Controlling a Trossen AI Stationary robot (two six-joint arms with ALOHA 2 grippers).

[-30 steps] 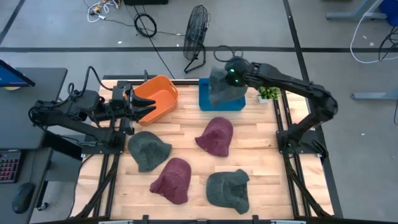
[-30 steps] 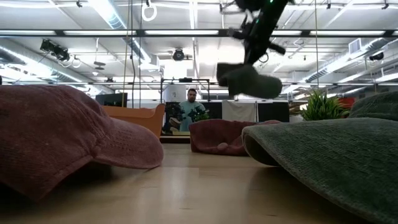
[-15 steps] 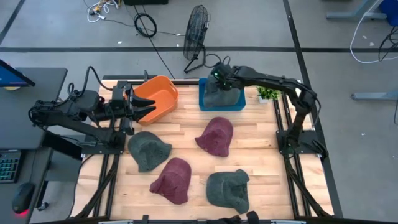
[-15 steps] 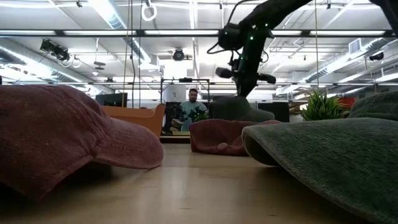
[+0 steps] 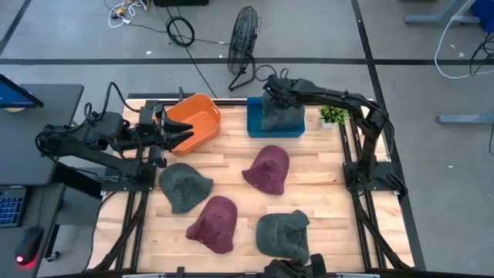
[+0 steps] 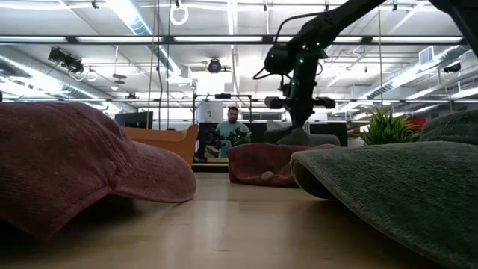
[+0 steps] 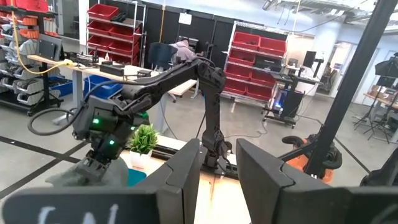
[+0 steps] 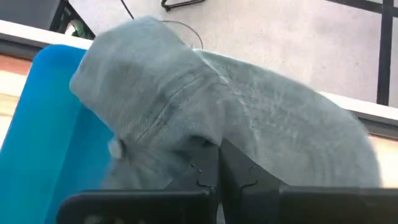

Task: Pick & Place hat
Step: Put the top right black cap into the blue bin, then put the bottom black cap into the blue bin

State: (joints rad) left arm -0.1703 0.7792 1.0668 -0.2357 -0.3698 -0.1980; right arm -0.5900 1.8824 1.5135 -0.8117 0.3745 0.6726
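Wooden table (image 5: 324,193) carries four hats (image 5: 267,169), two bins (image 5: 198,122).

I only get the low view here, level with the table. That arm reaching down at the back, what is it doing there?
Observer: From above, the right gripper is lowering a grey hat into a blue bin at the table's far edge.
Operator: Has it let go?
Observer: No. Its wrist view shows the fingers pinched shut on the fabric.
Operator: Is there another arm?
Observer: Yes, the left gripper waits, open, beside an orange bin.
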